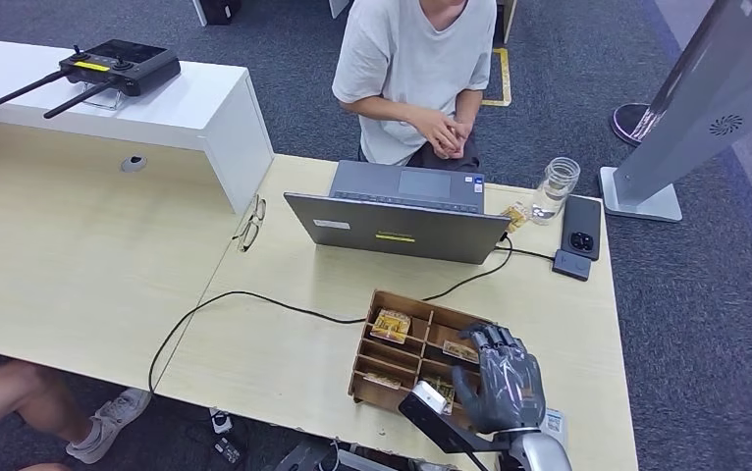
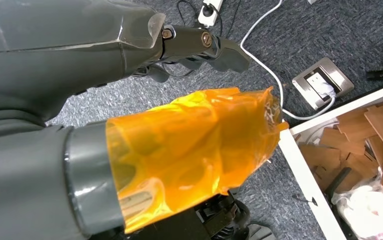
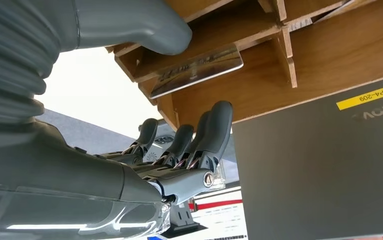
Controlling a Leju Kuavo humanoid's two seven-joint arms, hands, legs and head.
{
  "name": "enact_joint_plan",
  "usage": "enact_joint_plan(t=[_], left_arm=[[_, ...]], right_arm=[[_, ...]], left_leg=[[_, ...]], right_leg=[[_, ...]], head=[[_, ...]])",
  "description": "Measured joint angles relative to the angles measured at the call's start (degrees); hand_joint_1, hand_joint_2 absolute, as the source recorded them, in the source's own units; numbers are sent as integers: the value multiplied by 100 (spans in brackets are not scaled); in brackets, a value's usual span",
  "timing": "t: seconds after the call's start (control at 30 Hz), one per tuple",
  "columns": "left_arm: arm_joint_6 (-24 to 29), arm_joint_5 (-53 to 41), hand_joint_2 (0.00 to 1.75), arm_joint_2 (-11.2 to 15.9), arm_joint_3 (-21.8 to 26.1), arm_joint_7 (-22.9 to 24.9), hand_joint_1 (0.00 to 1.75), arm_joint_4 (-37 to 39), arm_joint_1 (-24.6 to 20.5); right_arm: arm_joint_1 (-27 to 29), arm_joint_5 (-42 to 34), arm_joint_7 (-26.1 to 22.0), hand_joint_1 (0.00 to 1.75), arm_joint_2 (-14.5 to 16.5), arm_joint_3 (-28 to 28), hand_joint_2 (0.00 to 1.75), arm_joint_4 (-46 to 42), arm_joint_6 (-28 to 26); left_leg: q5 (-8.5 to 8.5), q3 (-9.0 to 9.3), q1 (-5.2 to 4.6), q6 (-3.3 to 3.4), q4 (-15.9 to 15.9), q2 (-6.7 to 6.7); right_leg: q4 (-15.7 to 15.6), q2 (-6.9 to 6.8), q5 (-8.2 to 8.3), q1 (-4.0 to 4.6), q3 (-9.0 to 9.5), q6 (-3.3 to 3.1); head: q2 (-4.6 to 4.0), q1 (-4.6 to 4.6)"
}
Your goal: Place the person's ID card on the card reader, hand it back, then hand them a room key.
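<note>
The right robot hand (image 1: 503,378) hangs over the near corner of the wooden tray (image 1: 384,365) on the bench (image 1: 284,343), fingers apart and empty — thumb clear of a room key (image 3: 199,70), its long axis reaching toward the laptop (image 1: 397,228).

The right hand's fingers (image 1: 498,341) reach into the wooden organizer (image 1: 376,378); a card (image 3: 199,70) lies just under the thumb (image 3: 129,25), laptop (image 1: 402,226) beyond the fingertips
</note>
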Motion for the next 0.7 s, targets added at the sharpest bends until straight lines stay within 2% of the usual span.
enact_joint_plan(t=[0.13,0.23,0.27,0.4,0.47,0.57,0.7], left_arm=[[-2,1,0,0,-6,0,0,0,-1],[-2,1,0,0,-17,0,0,0,-1],[-2,2,0,0,-22,0,0,0,-1],[-2,6,0,0,-45,0,0,0,-1],[-2,11,0,0,-55,0,0,0,-1],[-2,17,0,0,-71,0,0,0,-1],[-1,26,0,0,-85,0,0,0,-2]], right_arm=[[-18,4,0,70,21,0,175,58,21],[-21,7,0,79,35,0,175,93,35],[-22,8,0,87,37,0,175,101,39],[-37,13,0,138,39,0,175,109,50],[-47,16,0,151,39,0,175,109,62],[-66,25,-2,158,39,-1,175,109,69],[-87,32,-11,159,42,-1,175,109,76]], left_leg=[[0,0,0,0,0,0],[0,0,0,0,0,0],[0,0,0,0,0,0],[0,0,0,0,0,0],[0,0,0,0,0,0],[0,1,0,0,0,0],[0,1,0,0,0,0]], right_leg=[[0,0,0,0,0,0],[0,0,0,0,0,0],[0,0,0,0,0,0],[0,0,0,0,0,0],[0,0,0,0,0,0],[0,0,0,0,0,0],[0,0,0,0,0,0]], head=[[0,0],[0,0],[0,0],[0,0],[0,0],[0,0],[0,0]])
